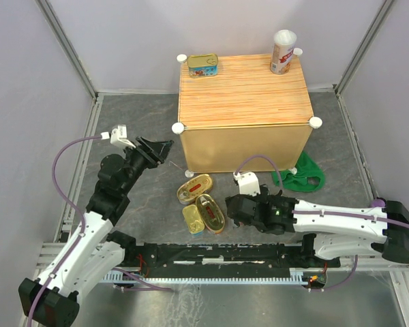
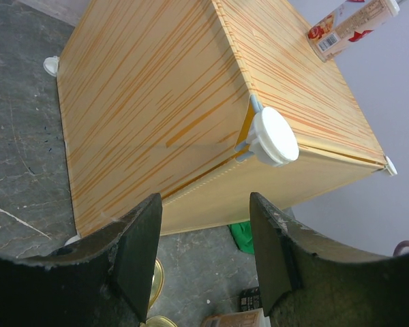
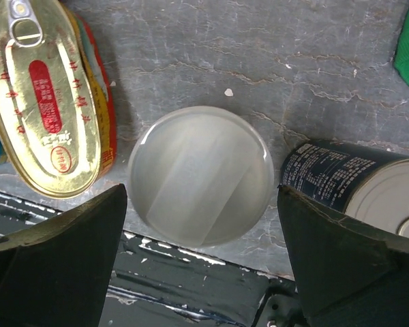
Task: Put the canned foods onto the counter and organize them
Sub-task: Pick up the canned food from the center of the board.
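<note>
Right jaws hang open over the white-lidded tin (image 3: 201, 176), upright by the near edge of the bench (image 1: 140, 126); left jaws open, empty, near the counter (image 2: 157, 116). We judge the tin rigid and slippery: grip its round wall.

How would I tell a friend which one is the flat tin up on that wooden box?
Find the big light-wood counter with the striped top. Two cans stand along its far edge. Yours is the low, rectangular gold-lidded tin at the far left corner; the tall white-lidded cylinder stands at the far right.
</note>
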Action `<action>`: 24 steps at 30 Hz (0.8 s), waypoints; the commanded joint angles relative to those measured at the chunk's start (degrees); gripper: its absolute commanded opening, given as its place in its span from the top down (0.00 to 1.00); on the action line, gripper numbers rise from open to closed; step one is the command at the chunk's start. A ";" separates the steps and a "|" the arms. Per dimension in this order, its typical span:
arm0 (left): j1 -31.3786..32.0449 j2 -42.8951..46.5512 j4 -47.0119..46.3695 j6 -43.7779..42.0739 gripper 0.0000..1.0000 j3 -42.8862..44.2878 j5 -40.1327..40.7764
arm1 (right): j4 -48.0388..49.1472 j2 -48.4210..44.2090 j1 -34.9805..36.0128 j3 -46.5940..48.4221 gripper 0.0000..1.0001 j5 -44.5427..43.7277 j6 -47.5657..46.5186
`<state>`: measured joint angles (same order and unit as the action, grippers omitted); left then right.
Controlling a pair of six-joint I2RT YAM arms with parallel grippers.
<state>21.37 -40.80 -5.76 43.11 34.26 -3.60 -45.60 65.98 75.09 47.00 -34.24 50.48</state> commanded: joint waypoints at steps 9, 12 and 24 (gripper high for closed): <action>0.24 -1.89 -3.77 -0.88 0.39 1.87 -0.56 | 9.64 0.76 -4.24 -2.82 0.09 3.12 -4.86; 0.25 -2.24 -3.98 -1.01 0.39 1.95 -0.53 | 10.71 0.62 -4.40 -3.16 0.18 3.08 -5.52; 0.21 -1.97 -5.78 -0.10 0.39 0.68 -0.21 | 11.68 -0.73 -4.95 -3.77 0.51 2.71 -7.22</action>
<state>21.37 -43.51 -7.77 43.09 34.28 -3.60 -36.23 66.37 70.37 43.35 -30.83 44.62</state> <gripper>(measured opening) 0.609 0.746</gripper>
